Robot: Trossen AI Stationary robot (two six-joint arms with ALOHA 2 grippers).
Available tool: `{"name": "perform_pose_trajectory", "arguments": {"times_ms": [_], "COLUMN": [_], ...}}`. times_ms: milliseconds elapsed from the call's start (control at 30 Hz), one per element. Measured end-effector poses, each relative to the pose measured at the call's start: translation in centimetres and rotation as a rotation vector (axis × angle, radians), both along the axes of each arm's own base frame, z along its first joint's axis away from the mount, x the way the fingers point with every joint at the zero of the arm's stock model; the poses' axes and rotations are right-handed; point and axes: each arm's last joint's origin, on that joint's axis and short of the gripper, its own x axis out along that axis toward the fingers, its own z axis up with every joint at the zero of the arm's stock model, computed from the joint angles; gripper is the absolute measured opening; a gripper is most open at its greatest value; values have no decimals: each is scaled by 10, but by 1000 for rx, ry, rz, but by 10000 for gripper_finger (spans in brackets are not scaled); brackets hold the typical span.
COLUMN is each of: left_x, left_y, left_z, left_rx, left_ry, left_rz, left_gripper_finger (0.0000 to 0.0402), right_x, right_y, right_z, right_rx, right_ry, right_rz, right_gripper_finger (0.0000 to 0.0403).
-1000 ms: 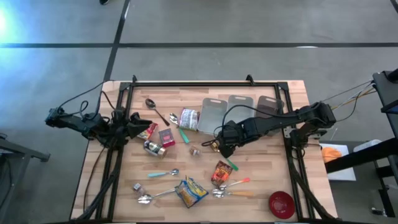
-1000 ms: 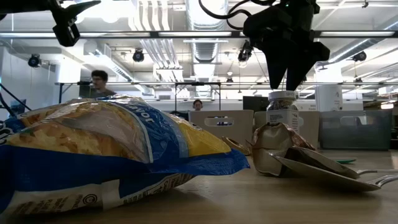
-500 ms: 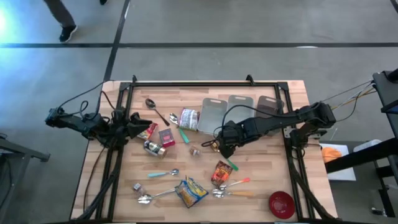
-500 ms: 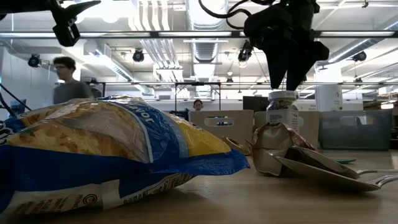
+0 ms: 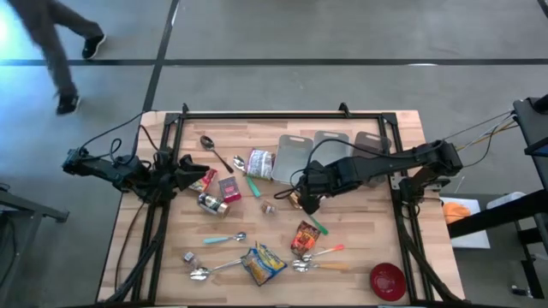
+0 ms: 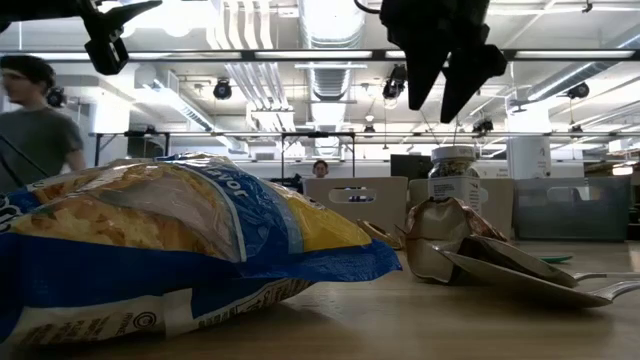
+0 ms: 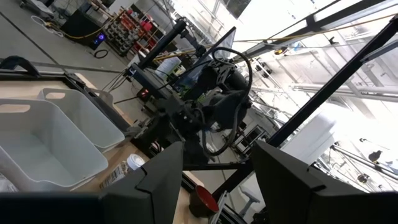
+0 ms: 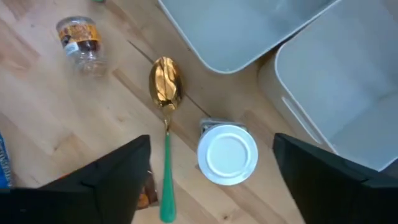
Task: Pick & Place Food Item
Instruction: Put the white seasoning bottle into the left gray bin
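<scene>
Right gripper hanging open over a white-lidded jar mid-table

The left gripper point(image 5: 199, 174) is waiting at the table's left side, its fingers point(image 7: 163, 180) standing apart on nothing. Near the middle, the right gripper point(image 5: 297, 200) is hovering above the jar point(image 8: 227, 154), fingers point(image 8: 118, 171) spread wide, not touching it. The jar is standing upright beside a gold spoon point(image 8: 165, 130), near the grey bins point(image 5: 330, 147).
</scene>
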Motion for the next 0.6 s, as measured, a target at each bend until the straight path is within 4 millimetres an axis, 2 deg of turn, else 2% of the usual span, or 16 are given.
{"name": "perform_pose_trajectory", "arguments": {"times_ms": [100,200,367,600], "left_x": [0,0,0,0], "left_y": [0,0,0,0], "left_z": [0,0,0,0], "left_rx": [0,0,0,0], "left_ry": [0,0,0,0], "left_rz": [-1,-1,-2,-1], "left_gripper_finger": [197,197,197,197], "right_x": [-1,-2,-2,0], "right_y": [0,0,1,-1], "right_z": [-3,-6,-6,-14], "right_rx": [-5,20,32,29], "right_ry": [18,35,50,79], "right_rz": [14,40,106,98], "right_gripper_finger": [373,388,392,393]}}
